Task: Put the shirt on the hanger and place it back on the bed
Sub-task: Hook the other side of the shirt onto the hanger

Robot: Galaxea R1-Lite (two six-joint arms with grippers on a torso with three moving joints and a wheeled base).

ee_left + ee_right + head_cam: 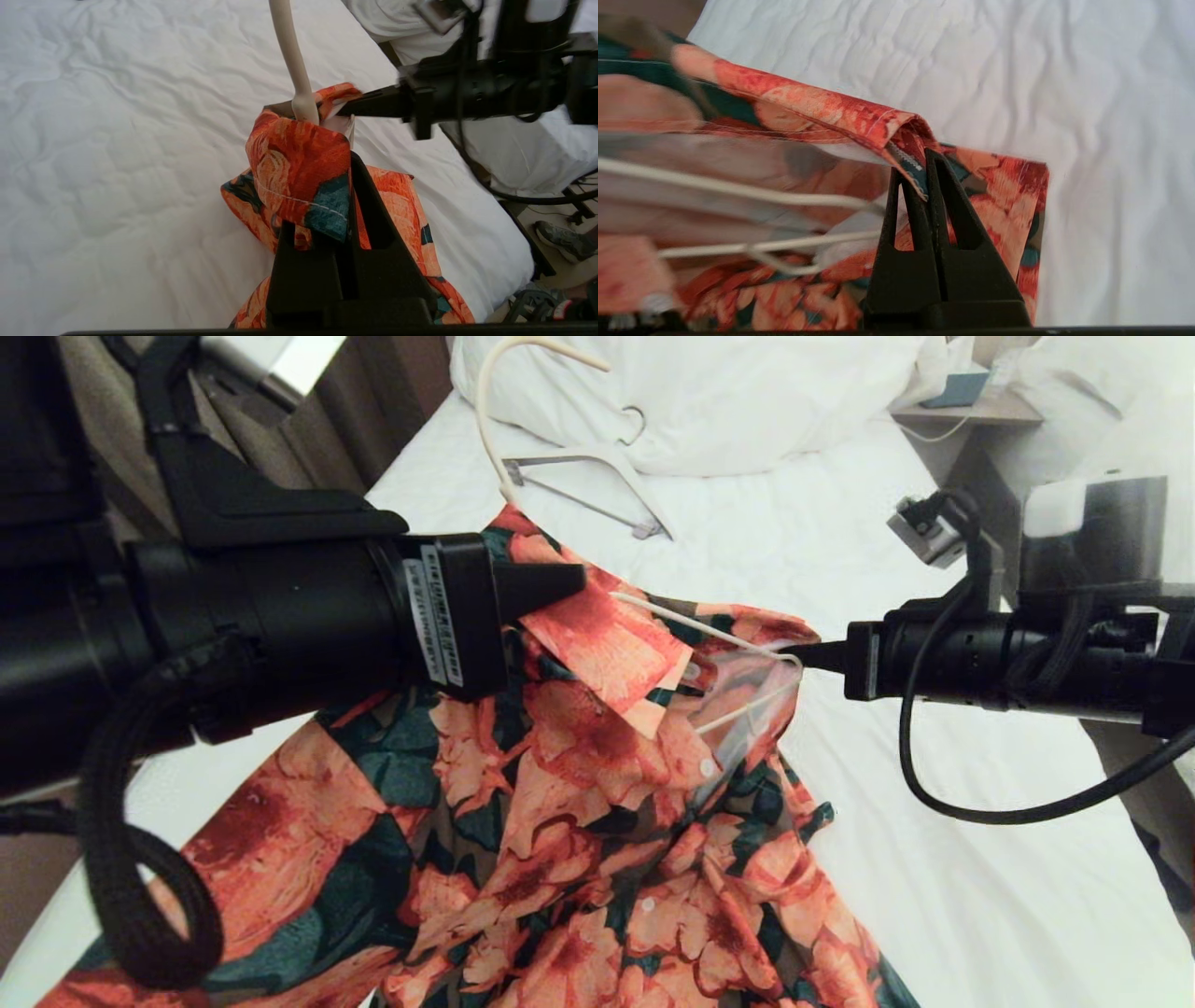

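In the head view the floral shirt [560, 821] hung above the bed [934, 859], spread between both arms, with the cream wire hanger [709, 635] partly threaded inside it and its long hook [485, 420] rising toward the pillow [747, 401]; a thicker white hanger [597, 485] lay on the sheet beyond. The left gripper [569, 583] was pinched nearly shut on the collar side, and the right gripper [808, 658] was closed on the fabric at the hanger's far corner. In the left wrist view the left gripper [343, 186] had its jaws nearly together on a fold of shirt [299, 172] just below the hanger's neck [303, 100], with the bed's sheet [117, 140] under it. In the right wrist view the right gripper [924, 177] clamped a seamed edge of shirt [859, 116], the hanger's wires [738, 191] running just beside its tips. To finish this step well, the right arm should probably draw the shoulder seam outward over the wire corner while the left keeps the collar snug at the neck; pulling hard risks bending the thin frame or popping the other shoulder off.
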